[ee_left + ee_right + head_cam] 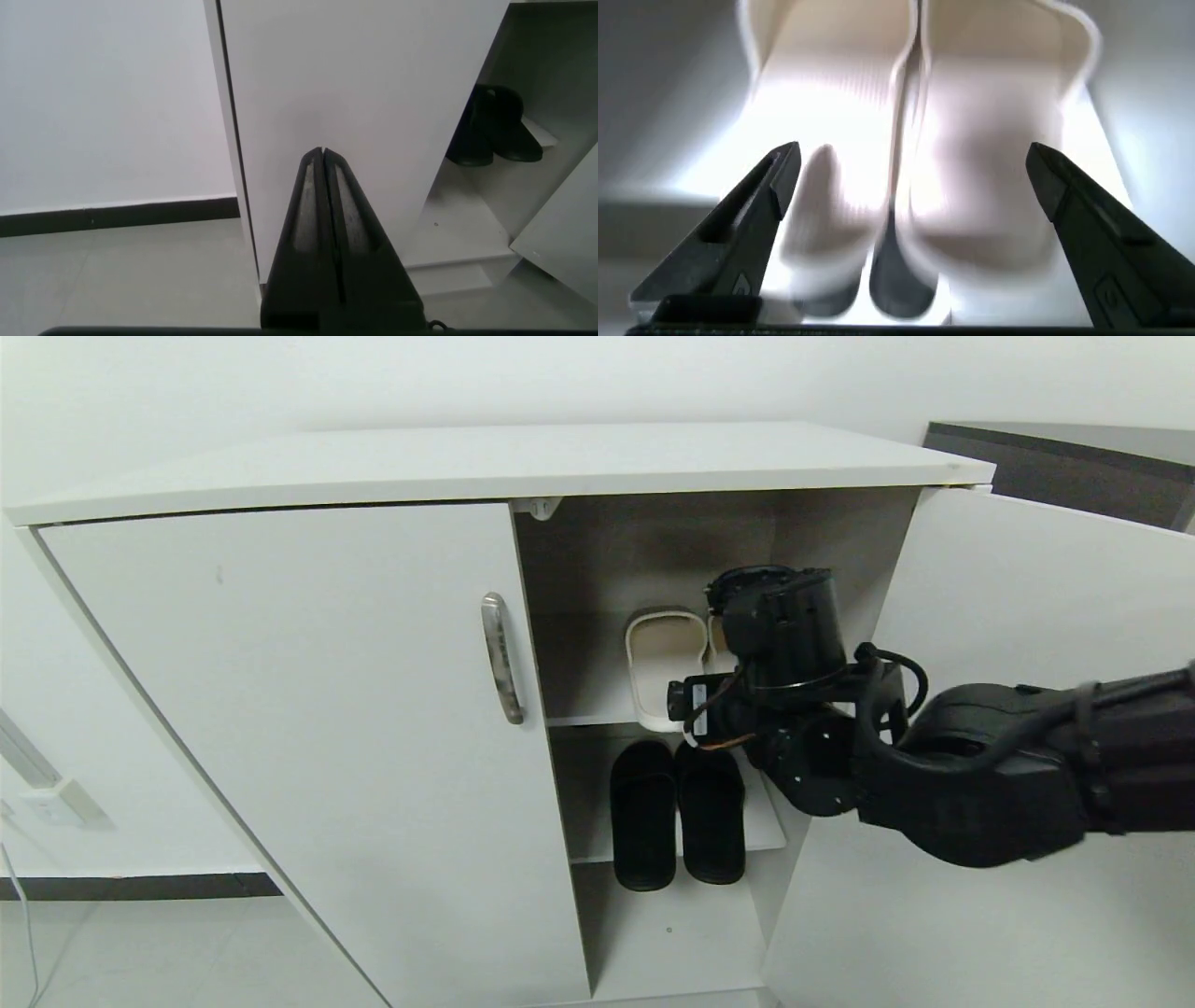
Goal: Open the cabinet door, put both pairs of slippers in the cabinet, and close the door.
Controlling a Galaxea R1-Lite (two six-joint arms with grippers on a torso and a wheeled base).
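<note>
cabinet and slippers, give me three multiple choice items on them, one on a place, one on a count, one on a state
1. Where in the cabinet do the black slippers lie?
A. on the shelf below the white slippers
B. on the shelf above the white slippers
C. on the cabinet's floor

2. How many pairs of slippers are inside?
A. one
B. two
C. three

3. How does the right gripper stand?
A. open
B. shut on a black slipper
C. shut on the door handle

Answers:
1 A: the head view shows the black pair one shelf under the white pair.
2 B: one black pair and one white pair are inside.
3 A: the right wrist view shows its fingers spread wide, with the white pair ahead between them.
</note>
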